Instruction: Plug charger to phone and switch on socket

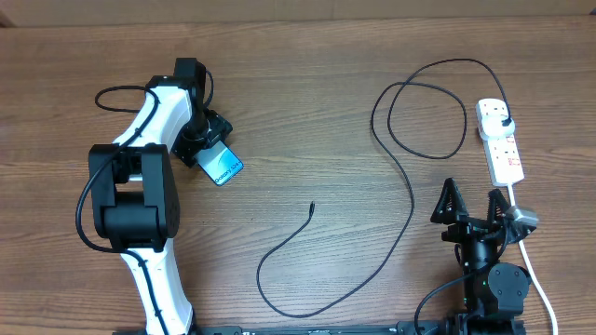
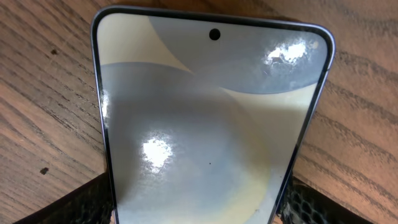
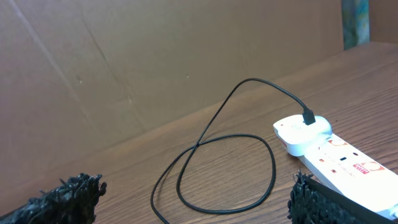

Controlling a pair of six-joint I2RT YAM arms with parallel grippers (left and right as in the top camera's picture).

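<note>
The phone (image 1: 223, 167) with its light blue lit screen lies on the wooden table at the left; my left gripper (image 1: 201, 146) is shut on its sides. In the left wrist view the phone (image 2: 205, 124) fills the frame between the two finger pads. The charger, a thin black cable (image 1: 400, 167), loops across the table; its free connector tip (image 1: 312, 205) lies mid-table and its black plug (image 1: 504, 123) sits in the white socket strip (image 1: 501, 141) at the right. My right gripper (image 1: 475, 207) is open and empty near the front right, just short of the strip (image 3: 339, 155).
The socket's white cord (image 1: 533, 279) runs down past the right arm's base to the front edge. A brown cardboard wall (image 3: 155, 62) stands behind the table. The cable's loop (image 3: 224, 174) lies just ahead of the right fingers.
</note>
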